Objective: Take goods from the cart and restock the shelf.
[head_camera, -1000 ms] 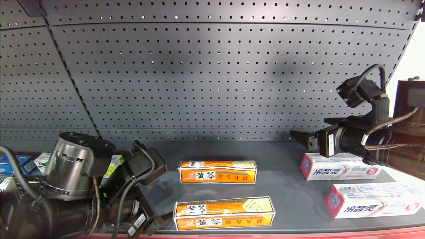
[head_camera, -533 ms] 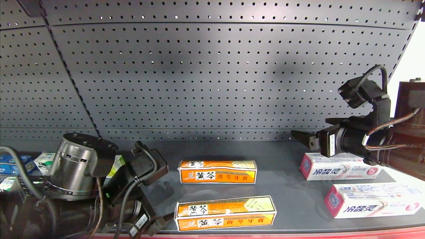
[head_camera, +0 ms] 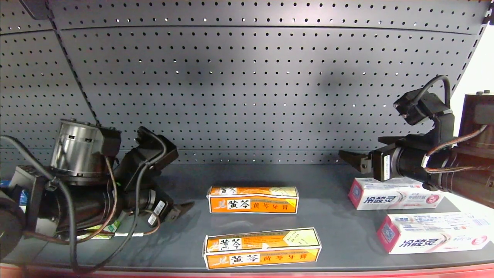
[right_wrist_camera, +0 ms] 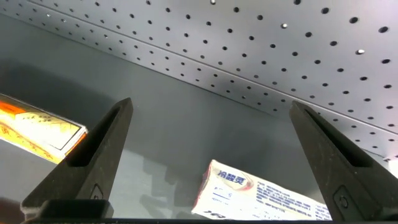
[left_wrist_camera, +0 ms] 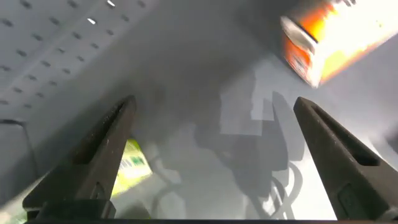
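- While you are looking over the shelf (head_camera: 335,231), several cartons are lying flat on its grey deck, in front of the pegboard back panel (head_camera: 247,96).
- Rear orange box (head_camera: 253,199): lying lengthwise at the middle of the shelf.
- Front orange box (head_camera: 261,248): lying near the front edge, parallel to the rear one and apart from it.
- Rear white box (head_camera: 393,199): sitting on the right side, partly under the right arm.
- Front white box (head_camera: 432,233): resting nearer the front edge on the right, close to the rear white box.
- Green-and-white box (head_camera: 96,233): lying flat under the left arm on the left side, mostly hidden.
- Left claw (head_camera: 181,210): hanging low over the bare deck to the left of the rear orange box; it is standing released, with nothing between its fingers.
- Right claw (head_camera: 353,160): hovering above the rear white box's left end, apart from it; it too is spread wide and carrying nothing.
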Robot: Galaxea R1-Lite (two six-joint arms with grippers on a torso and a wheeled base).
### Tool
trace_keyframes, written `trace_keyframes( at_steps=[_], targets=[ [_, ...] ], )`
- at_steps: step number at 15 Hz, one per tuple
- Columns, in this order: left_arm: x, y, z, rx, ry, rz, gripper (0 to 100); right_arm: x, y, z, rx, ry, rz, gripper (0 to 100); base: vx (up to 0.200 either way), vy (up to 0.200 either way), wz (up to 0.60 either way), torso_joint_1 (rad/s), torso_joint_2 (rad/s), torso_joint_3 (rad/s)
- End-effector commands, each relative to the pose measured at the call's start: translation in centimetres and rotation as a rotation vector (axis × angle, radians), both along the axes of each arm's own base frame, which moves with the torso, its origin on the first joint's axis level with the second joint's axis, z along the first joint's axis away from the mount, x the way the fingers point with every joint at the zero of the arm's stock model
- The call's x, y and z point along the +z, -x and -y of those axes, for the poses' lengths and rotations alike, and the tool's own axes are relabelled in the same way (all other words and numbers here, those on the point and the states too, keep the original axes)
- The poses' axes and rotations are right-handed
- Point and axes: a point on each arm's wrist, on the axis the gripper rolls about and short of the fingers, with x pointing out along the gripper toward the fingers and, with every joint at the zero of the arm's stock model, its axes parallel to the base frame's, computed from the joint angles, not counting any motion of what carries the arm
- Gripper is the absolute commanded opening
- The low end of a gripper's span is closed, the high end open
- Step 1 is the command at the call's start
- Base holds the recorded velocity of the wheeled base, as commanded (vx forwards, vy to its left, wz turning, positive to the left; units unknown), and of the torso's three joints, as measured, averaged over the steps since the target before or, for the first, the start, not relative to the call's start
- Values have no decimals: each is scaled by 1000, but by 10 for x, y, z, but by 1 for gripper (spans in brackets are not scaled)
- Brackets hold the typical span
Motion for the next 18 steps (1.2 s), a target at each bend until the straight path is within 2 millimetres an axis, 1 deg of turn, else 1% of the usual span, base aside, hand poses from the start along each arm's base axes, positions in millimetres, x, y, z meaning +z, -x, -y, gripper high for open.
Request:
trace_keyframes(
  at_steps=[1,3,8,13,18],
  targets=[
    [-5,-19,5,18,-12,-14,100,-1,-1,1,-6,2,-2,100,0,0,0,0,0,0],
    [-9,-24,8,10,-17,-25,100,-1,-1,2,-11,1,-1,100,0,0,0,0,0,0],
    [-13,-26,15,-10,-23,-37,100,-1,-2,4,-17,2,-2,100,0,0,0,0,0,0],
    [-12,-33,31,-47,-15,-30,100,-2,-2,4,-16,4,-6,100,0,0,0,0,0,0],
    [-12,-32,35,-60,-16,-31,100,-2,-2,4,-16,3,-7,100,0,0,0,0,0,0]
  ],
)
